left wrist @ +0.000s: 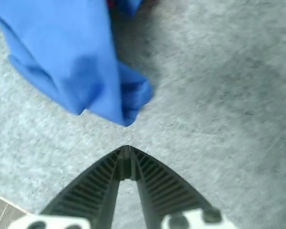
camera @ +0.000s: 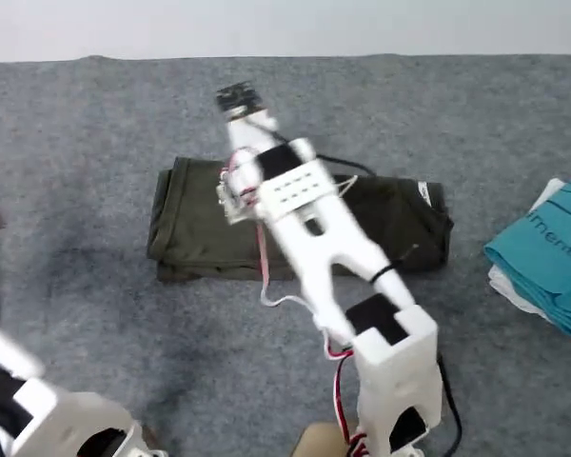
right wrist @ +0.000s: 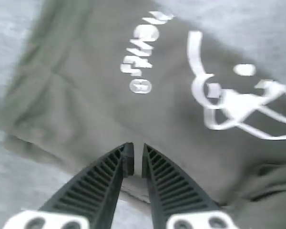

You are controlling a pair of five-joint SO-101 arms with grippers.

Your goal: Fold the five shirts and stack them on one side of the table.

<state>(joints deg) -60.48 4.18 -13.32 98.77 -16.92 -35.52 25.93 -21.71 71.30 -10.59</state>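
Olive shirt (camera: 195, 224) is being noted as lying at the middle of the grey, felt-covered table (camera: 86, 133), folded into a wide rectangle with its long sides running left to right. In the right wrist view the same shirt (right wrist: 86, 109) is being shown with a white print (right wrist: 229, 100) facing up and a folded edge lying just under the jaw tips.

Right arm (camera: 324, 238) is being seen stretched from the near edge out over the shirt, with its wrist standing above the shirt's left half. Right gripper (right wrist: 136, 149) is being held just over the shirt's edge, its jaws parted by a narrow slit only. No cloth is being observed between them, and whether the tips are touching the fabric cannot be told.

Left arm (camera: 38, 409) is being seen at the near left corner. Left gripper (left wrist: 126, 151) is being held over bare table with its jaws closed tip to tip and nothing between them. Blue shirt (left wrist: 71, 57) is lying crumpled and unfolded just beyond those tips, apart from them.

Teal shirt (camera: 552, 252) is lying folded at the right edge of the table, well apart from the olive shirt. It is being recorded as resting on top of a white garment (camera: 514, 286), whose edge is showing beneath it.
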